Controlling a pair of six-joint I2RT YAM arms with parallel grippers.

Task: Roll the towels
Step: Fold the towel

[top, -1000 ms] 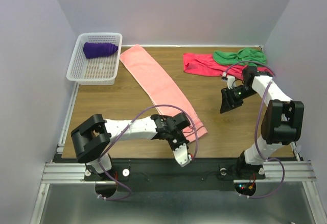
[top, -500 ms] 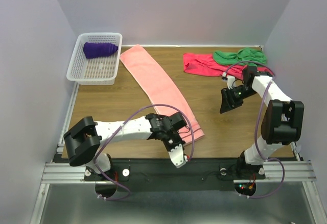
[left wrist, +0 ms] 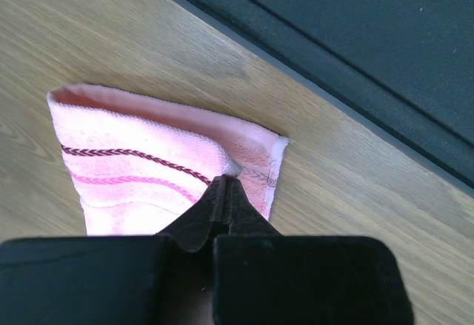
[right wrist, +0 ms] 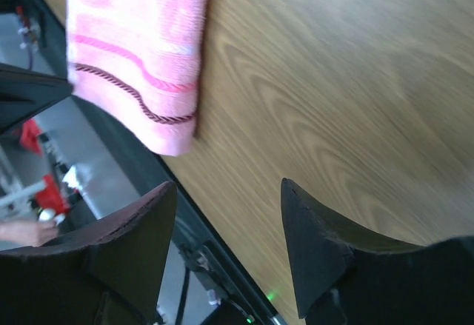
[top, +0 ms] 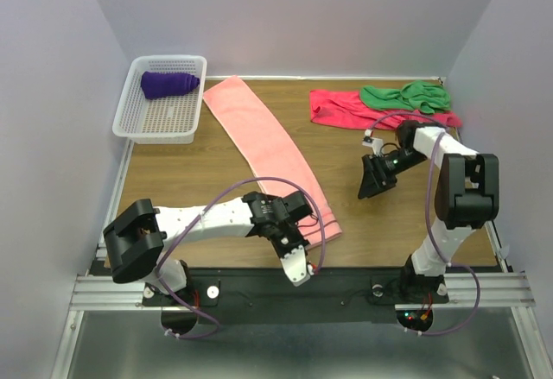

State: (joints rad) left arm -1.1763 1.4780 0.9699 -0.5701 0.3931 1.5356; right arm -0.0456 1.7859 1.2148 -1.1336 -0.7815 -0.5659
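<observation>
The salmon-pink towel (top: 268, 142) lies flat in a long diagonal strip from the back left to the near middle. My left gripper (top: 301, 220) is shut, pinching a fold of its striped near end (left wrist: 148, 169) close to the table's front edge. My right gripper (top: 373, 180) is open and empty above bare wood, to the right of that end; the towel's end shows in the right wrist view (right wrist: 141, 58). The crimson towel (top: 341, 107) and the green towel (top: 406, 96) lie crumpled at the back right. The purple towel (top: 168, 84) sits rolled in the basket.
A white mesh basket (top: 130, 111) stands at the back left corner. The black rail (left wrist: 355, 29) runs along the table's front edge just beyond the towel's end. Walls close in on the left, right and back.
My left gripper has pulled the pink towel's near end a little left and toward the front edge. My right gripper has moved left and nearer, still open.
</observation>
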